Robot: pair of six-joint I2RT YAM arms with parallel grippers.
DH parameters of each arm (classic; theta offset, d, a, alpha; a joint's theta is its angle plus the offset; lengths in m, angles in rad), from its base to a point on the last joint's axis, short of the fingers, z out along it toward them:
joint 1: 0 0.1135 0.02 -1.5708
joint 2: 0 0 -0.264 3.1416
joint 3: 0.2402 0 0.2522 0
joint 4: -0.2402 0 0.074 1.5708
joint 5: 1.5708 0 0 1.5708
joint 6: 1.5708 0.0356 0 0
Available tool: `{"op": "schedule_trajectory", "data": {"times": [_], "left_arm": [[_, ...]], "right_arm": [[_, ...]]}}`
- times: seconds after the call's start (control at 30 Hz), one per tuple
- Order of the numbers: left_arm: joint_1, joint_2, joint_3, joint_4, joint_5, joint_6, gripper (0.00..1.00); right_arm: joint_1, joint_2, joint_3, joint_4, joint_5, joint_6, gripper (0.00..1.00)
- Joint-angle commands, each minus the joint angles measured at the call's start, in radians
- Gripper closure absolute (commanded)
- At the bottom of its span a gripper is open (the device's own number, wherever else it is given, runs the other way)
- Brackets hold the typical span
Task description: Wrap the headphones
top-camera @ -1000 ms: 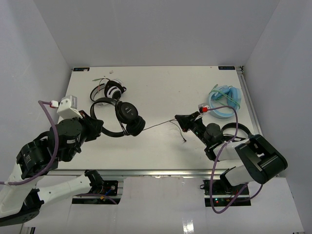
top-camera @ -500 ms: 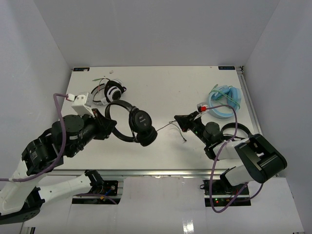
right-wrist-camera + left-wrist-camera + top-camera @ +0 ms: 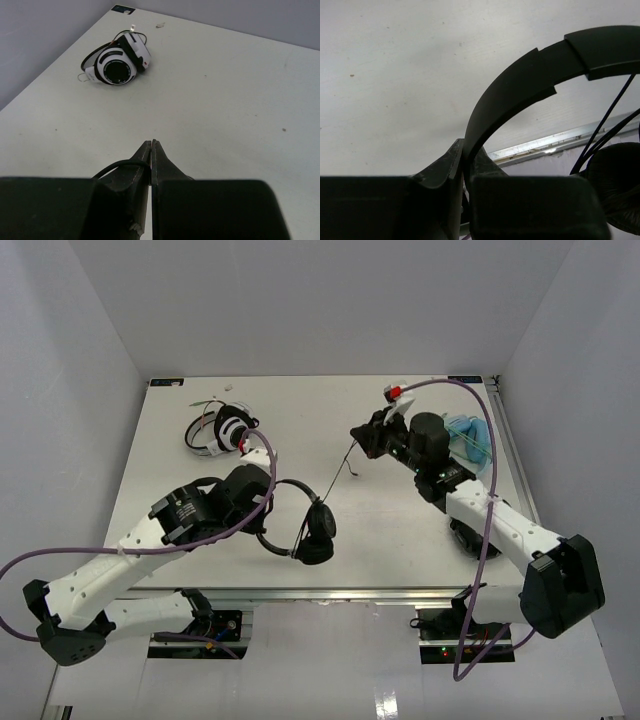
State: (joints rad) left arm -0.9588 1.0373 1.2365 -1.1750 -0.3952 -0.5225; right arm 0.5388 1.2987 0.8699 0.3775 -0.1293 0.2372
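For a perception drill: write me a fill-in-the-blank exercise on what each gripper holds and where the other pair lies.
1. The left gripper is shut on the headphones' ____.
2. The right gripper pinches their thin black ____.
3. The white-and-black pair lies at the table's far ____ corner.

Missing words: headband; cable; left.
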Motion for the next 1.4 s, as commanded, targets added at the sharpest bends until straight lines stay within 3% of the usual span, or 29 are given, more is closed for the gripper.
{"op": "schedule_trajectory", "data": {"times": [0.0, 0.17, 0.5, 0.83, 1.37], "left_arm": [[-0.003, 0.033, -0.008, 0.024, -0.096, 0.030, 1.00], [-0.003, 0.159, 0.021, 0.031, -0.134, 0.006, 1.00], [-0.003, 0.267, -0.016, 0.107, -0.179, -0.012, 1.00], [-0.002, 0.397, 0.044, 0.055, -0.264, -0.127, 1.00], [0.044, 0.347, 0.078, 0.029, -0.293, -0.281, 1.00]], "right_arm": [[0.001, -0.009, 0.224, -0.398, -0.108, -0.115, 0.92], [0.047, -0.068, 0.241, -0.474, -0.132, -0.159, 0.92], [0.090, -0.154, 0.236, -0.521, -0.192, -0.159, 0.92], [0.268, -0.222, 0.192, -0.522, -0.228, -0.111, 0.92], [0.504, -0.301, 0.037, -0.410, -0.197, 0.004, 0.92]]}}
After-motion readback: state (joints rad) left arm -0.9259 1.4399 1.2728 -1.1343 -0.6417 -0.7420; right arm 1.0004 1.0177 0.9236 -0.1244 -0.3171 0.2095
